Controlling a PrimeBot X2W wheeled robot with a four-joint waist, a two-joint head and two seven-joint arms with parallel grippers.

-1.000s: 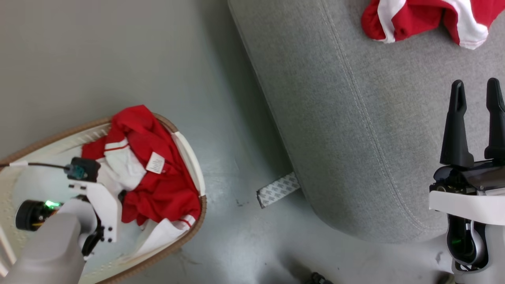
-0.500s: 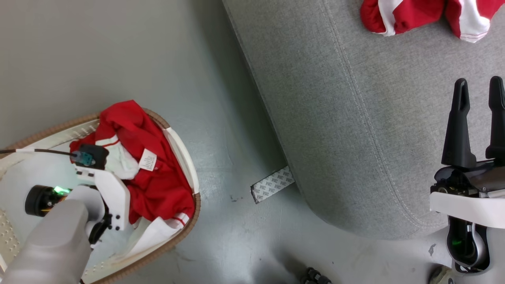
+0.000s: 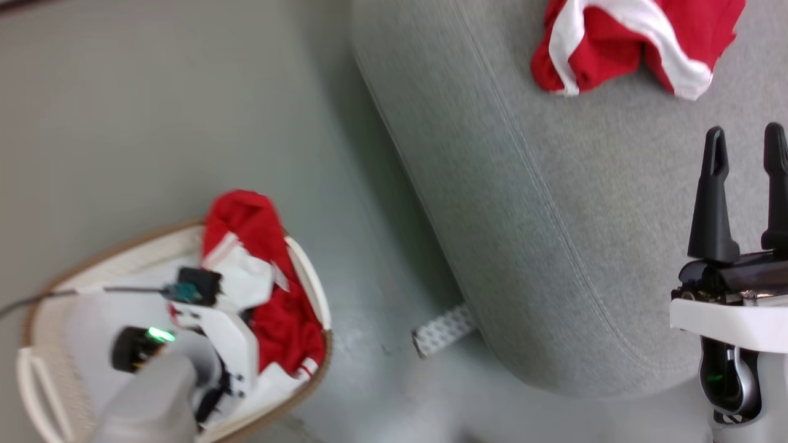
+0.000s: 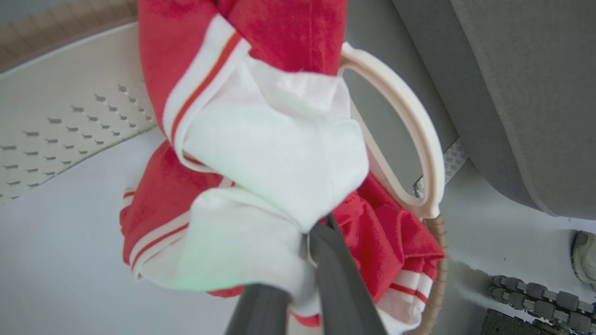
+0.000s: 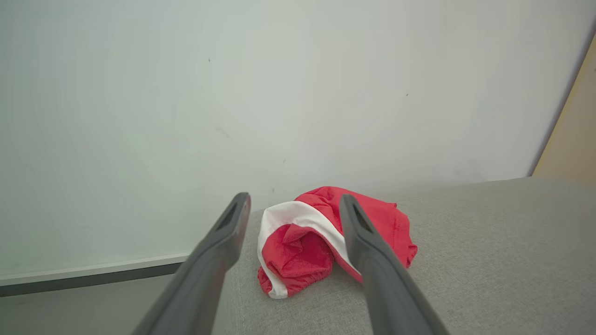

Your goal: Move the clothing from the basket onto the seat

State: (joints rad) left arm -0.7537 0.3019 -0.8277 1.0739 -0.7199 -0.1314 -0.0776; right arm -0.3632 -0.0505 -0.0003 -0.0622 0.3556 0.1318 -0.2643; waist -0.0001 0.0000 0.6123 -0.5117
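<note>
**Left fingers (image 4: 342,284) clamped on a red-and-white garment (image 4: 274,139) in the basket (image 4: 409,116).**
The white panel is pinched between the closed left fingers (the red remainder is bunched against the basket's handle and rim). The right fingers (image 3: 711,203) are held apart over the grey seat (image 3: 554,215), where a second garment (image 3: 615,43) is laid, well apart from the basket.

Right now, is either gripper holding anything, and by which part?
The left gripper is shut on the clothing in the basket, pinching a bunched white panel. The right gripper is open over the seat, holding nothing.
</note>
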